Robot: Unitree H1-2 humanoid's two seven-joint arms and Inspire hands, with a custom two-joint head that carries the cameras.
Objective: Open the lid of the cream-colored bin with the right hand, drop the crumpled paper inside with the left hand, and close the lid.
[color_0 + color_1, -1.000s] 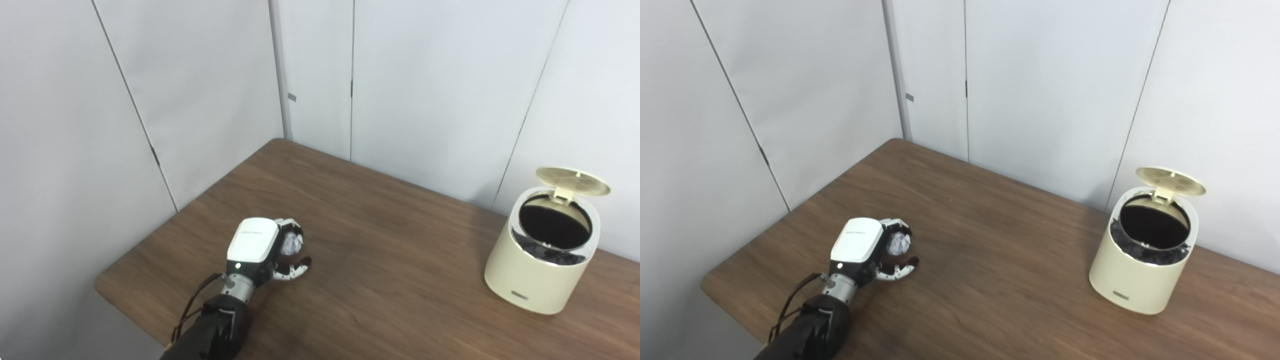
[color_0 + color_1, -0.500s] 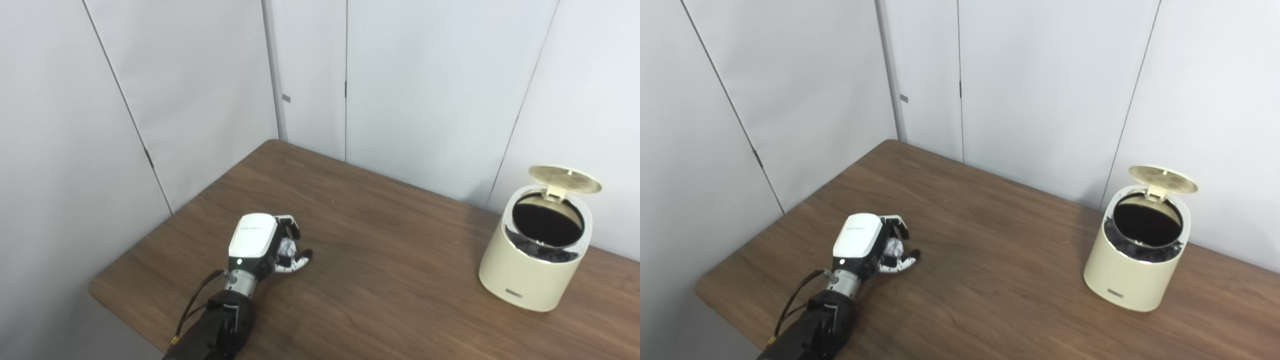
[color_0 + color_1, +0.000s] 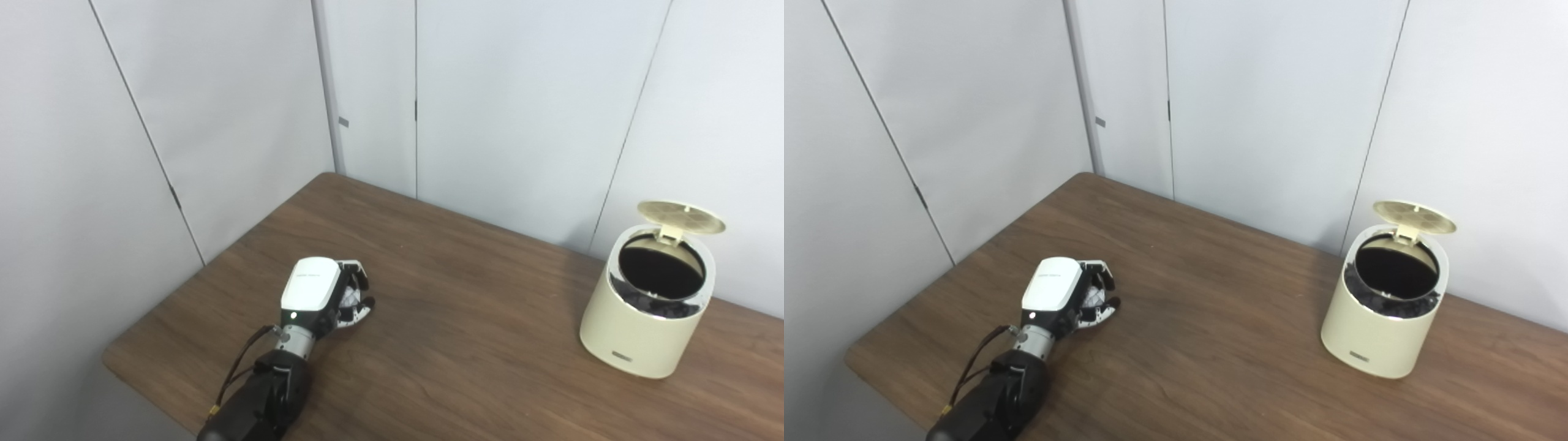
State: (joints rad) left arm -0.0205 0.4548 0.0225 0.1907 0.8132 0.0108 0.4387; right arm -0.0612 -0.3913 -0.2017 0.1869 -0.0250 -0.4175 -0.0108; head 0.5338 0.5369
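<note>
My left hand [image 3: 318, 294] rests low over the left part of the wooden table [image 3: 465, 331], its fingers curled shut around the white crumpled paper [image 3: 350, 298], of which only a sliver shows between fingers and thumb. Far to the right stands the cream-colored bin [image 3: 649, 312], its round lid [image 3: 681, 217] tipped up at the back and its dark inside [image 3: 1395, 264] exposed. The same left hand [image 3: 1062, 294] and bin [image 3: 1381, 324] appear in the right eye view. My right hand is out of both pictures.
White wall panels [image 3: 520, 110] close the table in at the back and left, right behind the bin. The table's near-left corner [image 3: 113, 358] drops off beside my left forearm [image 3: 263, 398]. Bare wood lies between the hand and the bin.
My left hand's fingers and thumb have closed tighter around the crumpled paper, hiding most of it. The camera has shifted, sliding the whole scene a little to the left.
</note>
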